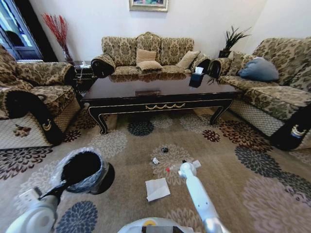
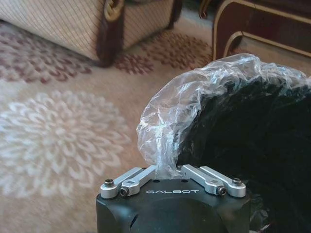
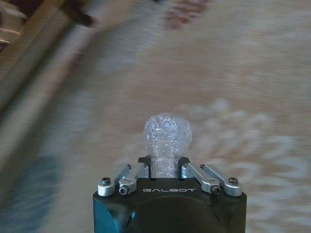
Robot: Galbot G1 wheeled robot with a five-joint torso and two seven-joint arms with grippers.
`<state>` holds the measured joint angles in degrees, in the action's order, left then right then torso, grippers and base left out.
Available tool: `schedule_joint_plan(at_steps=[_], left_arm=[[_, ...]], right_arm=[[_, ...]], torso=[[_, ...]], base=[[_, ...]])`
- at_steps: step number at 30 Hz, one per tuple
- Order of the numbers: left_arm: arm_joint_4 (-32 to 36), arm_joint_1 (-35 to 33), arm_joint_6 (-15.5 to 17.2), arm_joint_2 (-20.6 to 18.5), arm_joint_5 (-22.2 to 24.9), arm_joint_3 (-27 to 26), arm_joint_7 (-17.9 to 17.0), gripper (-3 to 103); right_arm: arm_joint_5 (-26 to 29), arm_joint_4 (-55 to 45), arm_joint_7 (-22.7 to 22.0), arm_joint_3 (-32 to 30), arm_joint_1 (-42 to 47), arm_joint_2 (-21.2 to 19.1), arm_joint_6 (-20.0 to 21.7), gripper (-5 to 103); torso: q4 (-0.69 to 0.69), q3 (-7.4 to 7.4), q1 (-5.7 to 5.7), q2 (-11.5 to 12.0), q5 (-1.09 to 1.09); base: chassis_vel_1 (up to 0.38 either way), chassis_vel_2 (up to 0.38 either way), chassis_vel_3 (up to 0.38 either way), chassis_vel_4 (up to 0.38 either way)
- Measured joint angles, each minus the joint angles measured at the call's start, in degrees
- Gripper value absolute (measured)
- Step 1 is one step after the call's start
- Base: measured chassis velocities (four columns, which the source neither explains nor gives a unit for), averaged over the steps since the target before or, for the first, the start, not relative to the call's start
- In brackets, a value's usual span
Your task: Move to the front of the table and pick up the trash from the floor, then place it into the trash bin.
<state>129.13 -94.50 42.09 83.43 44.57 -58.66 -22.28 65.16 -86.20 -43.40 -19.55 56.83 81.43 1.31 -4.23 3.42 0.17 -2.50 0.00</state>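
Note:
The dark glossy table stands ahead on the carpet. My left gripper is shut on the liner-covered rim of the black trash bin, holding it at the lower left. My right gripper is low over the carpet, shut on a clear plastic bottle whose red cap pokes out to its left. More trash lies on the floor: a folded white paper, a crumpled white scrap and a tiny dark bit.
Patterned sofas ring the table: an armchair at left, a couch behind, another sofa at right. A black tissue box sits on the table. Open flowered carpet lies to the right of my arm.

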Motion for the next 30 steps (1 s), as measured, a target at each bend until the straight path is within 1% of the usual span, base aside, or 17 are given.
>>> schedule_joint_plan(at_steps=[2,3,4,5,8,9,12,13,18,19,21,22,23,27,28,29,30], left_arm=[[-0.6,0.94,0.02,0.85,-0.14,2.32,0.02,2],[-0.85,1.64,0.02,0.99,-0.24,3.25,-0.04,2],[-0.85,1.64,0.02,0.99,-0.24,3.25,-0.04,2],[-1.04,2.25,0.02,0.98,-0.39,3.97,-0.09,2],[-1.52,3.82,0.0,0.21,-1.49,6.97,0.15,2],[-1.52,3.82,0.0,0.21,-1.49,6.97,0.15,2],[-3.14,5.34,0.0,-1.02,-4.5,11.16,0.84,2],[-3.14,5.34,0.0,-1.02,-4.5,11.16,0.84,2],[-7.01,8.46,0.01,-1.31,-8.95,18.62,1.09,2],[-7.01,8.46,0.01,-1.31,-8.95,18.62,1.09,2],[-7.91,9.51,0.01,-1.12,-9.66,20.98,1.2,2],[-8.25,9.81,0.01,-1.09,-9.78,21.61,1.27,2],[-8.25,9.81,0.01,-1.09,-9.78,21.61,1.27,2],[-10.06,11.02,0.03,-0.99,-9.75,22.82,1.41,2],[-10.14,11.12,0.03,-0.94,-9.39,22.82,1.41,2],[-10.14,11.12,0.03,-0.94,-9.39,22.82,1.41,2],[-10.13,11.15,0.03,-0.91,-8.89,22.78,1.41,2]], right_arm=[[0.2,-7.17,1.6,2.83,0.92,-1.12,-2.06,22],[-0.31,-9.97,3.42,4.4,1.2,-1.81,-3.55,22],[-0.31,-9.97,3.42,4.4,1.2,-1.81,-3.55,22],[-1.73,-12.24,5.82,5.94,1.45,-2.5,-5.2,22],[-6.94,-17.32,16.22,11.14,2.46,-4.95,-11.06,22],[-6.94,-17.32,16.22,11.14,2.46,-4.95,-11.06,22],[-8.9,-20.6,26.28,15.55,2.9,-6.42,-15.82,22],[-8.9,-20.6,26.28,15.55,2.9,-6.42,-15.82,22],[-17.58,-20.19,35.27,23.51,1.39,-6.9,-24.14,22],[-17.58,-20.19,35.27,23.51,1.39,-6.9,-24.14,22],[-21.02,-18.86,39.37,26.96,0.78,-7.13,-28.07,22],[-22.32,-18.29,40.7,28.06,0.57,-7.24,-29.5,22],[-22.32,-18.29,40.7,28.06,0.57,-7.24,-29.5,22],[-28.25,-13.24,48.22,31.79,-0.42,-7.47,-36.34,22],[-29.75,-11.54,50.16,32.1,-0.61,-7.41,-37.67,22],[-29.75,-11.54,50.16,32.1,-0.61,-7.41,-37.67,22],[-31.22,-9.87,51.86,32.28,-0.76,-7.3,-38.92,22]], torso=[[0.0,-0.01,0.0,0.0,-0.03],[-0.01,0.0,0.0,0.0,-0.02],[-0.01,0.0,0.0,0.0,-0.02],[-0.01,0.0,0.0,0.0,0.01],[-0.01,0.0,0.0,0.0,0.0],[-0.01,0.0,0.0,0.0,0.0],[-0.01,0.0,0.0,0.0,0.0],[-0.01,0.0,0.0,0.0,0.0],[-0.01,0.0,0.0,0.0,-0.01],[-0.01,0.0,0.0,0.0,-0.01],[-0.01,0.0,0.0,0.0,-0.01],[-0.01,0.0,0.0,0.0,0.0],[-0.01,0.0,0.0,0.0,0.0],[0.0,0.0,0.0,0.0,0.0],[0.0,0.0,0.0,0.0,0.0],[0.0,0.0,0.0,0.0,0.0],[0.0,0.0,0.0,0.0,0.0]], base=[[0.0,0.0,0.0,0.0],[0.0,0.0,0.0,0.0],[0.0,0.0,0.0,0.0],[0.0,0.0,0.0,0.0],[0.0,0.0,0.0,0.0],[0.0,0.0,0.0,0.0],[0.0,0.0,0.0,0.0],[0.0,0.0,0.0,0.0],[0.0,0.0,0.0,0.0],[0.0,0.0,0.0,0.0],[0.0,0.0,0.0,0.0],[0.0,0.0,0.0,0.0],[0.0,0.0,0.0,0.0],[0.0,0.0,0.0,0.0],[0.0,0.0,0.0,0.0],[0.0,0.0,0.0,0.0],[0.0,0.0,0.0,0.0]])
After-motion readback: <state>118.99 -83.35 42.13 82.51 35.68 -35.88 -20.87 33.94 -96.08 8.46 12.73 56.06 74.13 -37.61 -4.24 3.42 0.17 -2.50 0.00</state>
